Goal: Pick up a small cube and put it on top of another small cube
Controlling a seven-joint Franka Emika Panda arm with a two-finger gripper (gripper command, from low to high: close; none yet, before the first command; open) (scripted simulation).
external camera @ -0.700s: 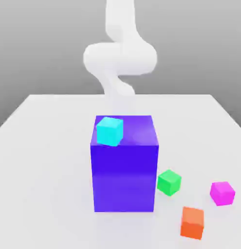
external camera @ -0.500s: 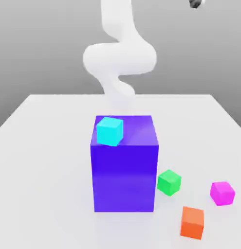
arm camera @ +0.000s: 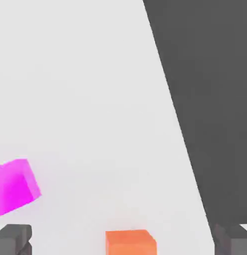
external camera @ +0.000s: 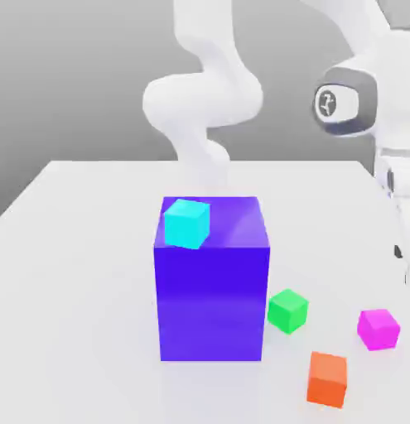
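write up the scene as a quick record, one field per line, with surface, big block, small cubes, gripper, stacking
surface: pale table
big block: blue-violet block, standing on the table
on the big block: cyan cube
small cubes on the table: green cube, magenta cube, orange cube
nearest the big block: green cube
farthest toward the exterior view's right: magenta cube
gripper: open, holding nothing, raised above the table
stacking: not yet done, no small cube on another
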